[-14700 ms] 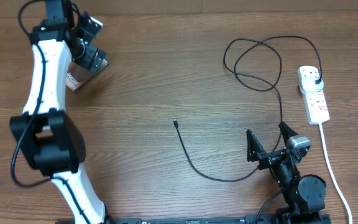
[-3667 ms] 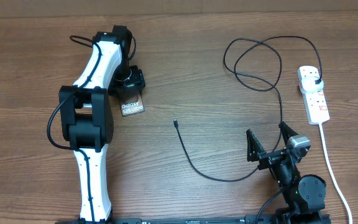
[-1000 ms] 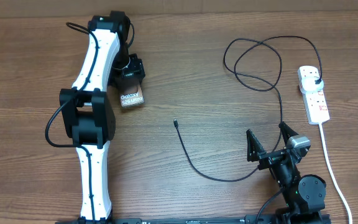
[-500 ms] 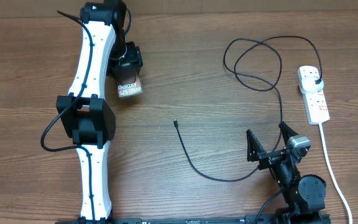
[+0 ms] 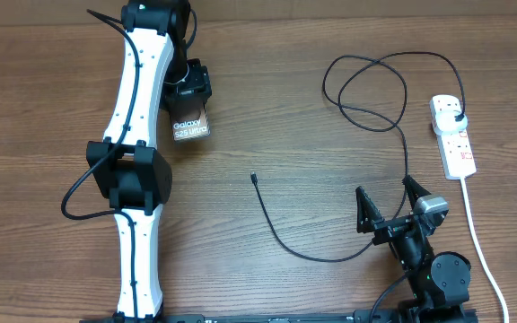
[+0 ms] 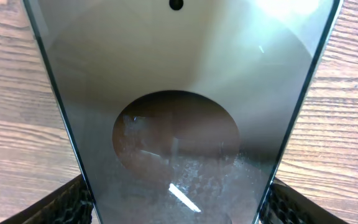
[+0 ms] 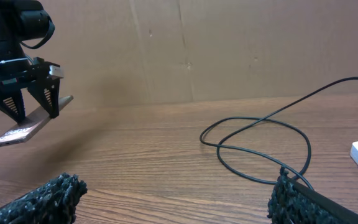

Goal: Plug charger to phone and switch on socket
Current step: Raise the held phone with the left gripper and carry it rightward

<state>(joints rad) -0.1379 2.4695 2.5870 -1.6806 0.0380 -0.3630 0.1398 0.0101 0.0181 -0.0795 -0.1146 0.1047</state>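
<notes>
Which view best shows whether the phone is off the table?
Right wrist: the phone hangs tilted in the left hand, apparently above the table. Overhead shows its lettered face; left wrist, only glossy face close up.

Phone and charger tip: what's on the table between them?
Nothing. Overhead, only bare wooden table shows between the phone and the charger tip.

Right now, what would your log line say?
left end effector: holds phone, lifted | right end effector: open, empty | charger: not in phone
</notes>
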